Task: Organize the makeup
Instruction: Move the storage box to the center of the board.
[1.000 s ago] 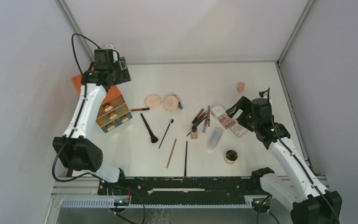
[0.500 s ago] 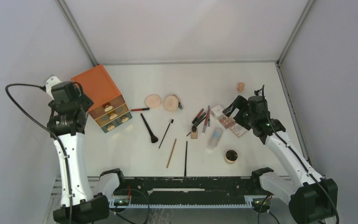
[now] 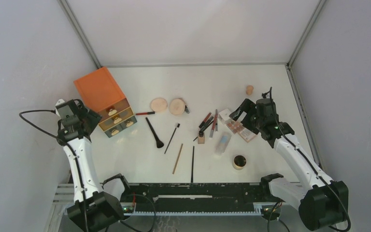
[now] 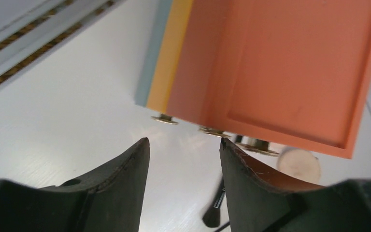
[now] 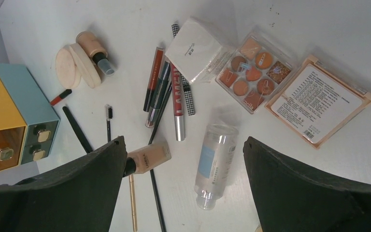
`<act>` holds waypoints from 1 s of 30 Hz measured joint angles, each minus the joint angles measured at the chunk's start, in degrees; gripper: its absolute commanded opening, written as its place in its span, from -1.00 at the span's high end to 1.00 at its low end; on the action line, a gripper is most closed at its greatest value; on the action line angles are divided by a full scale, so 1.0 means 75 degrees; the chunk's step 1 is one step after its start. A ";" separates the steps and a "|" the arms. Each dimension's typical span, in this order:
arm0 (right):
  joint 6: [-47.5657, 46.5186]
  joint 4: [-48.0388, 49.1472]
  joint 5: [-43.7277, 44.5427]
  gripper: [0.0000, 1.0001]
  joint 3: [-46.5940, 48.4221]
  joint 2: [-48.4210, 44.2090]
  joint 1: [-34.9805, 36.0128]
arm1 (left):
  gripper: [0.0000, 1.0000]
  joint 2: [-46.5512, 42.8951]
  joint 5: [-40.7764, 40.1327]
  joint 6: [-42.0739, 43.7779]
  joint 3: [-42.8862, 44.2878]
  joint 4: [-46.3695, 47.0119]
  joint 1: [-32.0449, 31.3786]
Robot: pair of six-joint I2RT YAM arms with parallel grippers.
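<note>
Left jaws and right jaws are seen released, empty. "meila" is printed on the palette (image 5: 253, 72); the label on the tube (image 5: 214, 164) cannot be read.

Our left gripper (image 4: 183, 145) hovers just left of the orange box (image 3: 99, 88), jaws parted and empty; our right gripper (image 5: 183, 141) hangs well to its right, jaws spread wide.

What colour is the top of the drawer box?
Orange. The drawer box shows clearest in the top external view.

1. An orange drawer box (image 4: 290, 72) was seen on the white table (image 4: 77, 96), with brass knobs (image 4: 164, 119) along its front.
2. The left gripper (image 4: 184, 145) was shown with jaws apart, nothing between them.
3. A round tan compact (image 4: 298, 165) was glimpsed near the knobs.
</note>
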 measured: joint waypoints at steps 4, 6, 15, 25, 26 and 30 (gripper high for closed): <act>-0.0073 -0.0035 0.0015 -0.95 0.0000 -0.0009 -0.0003 | -0.23 0.0201 0.0621 -0.0096 -0.0111 0.0548 0.0009; -0.0108 -0.0061 0.0012 -0.95 0.0000 -0.0023 -0.0035 | -0.31 0.0207 0.0647 -0.0087 -0.0117 0.0586 0.0009; -0.0102 0.0079 -0.0860 -0.93 0.0012 -0.0012 -0.0539 | -0.42 0.0425 -0.1244 0.0254 0.0600 0.0020 -0.0761; -0.0070 0.0114 -0.1440 -0.89 0.0551 0.0662 -0.0516 | -0.47 0.2550 -0.2025 0.0219 0.2780 0.0425 -0.0726; -0.0038 0.0125 -0.1437 -0.89 0.0557 0.0656 -0.0487 | -0.43 0.2669 -0.2028 0.0216 0.2780 0.0423 -0.0711; 0.0047 0.0122 -0.1428 -0.87 0.0560 0.0664 -0.0411 | -0.16 0.3054 -0.1900 0.0128 0.2780 0.0577 -0.0469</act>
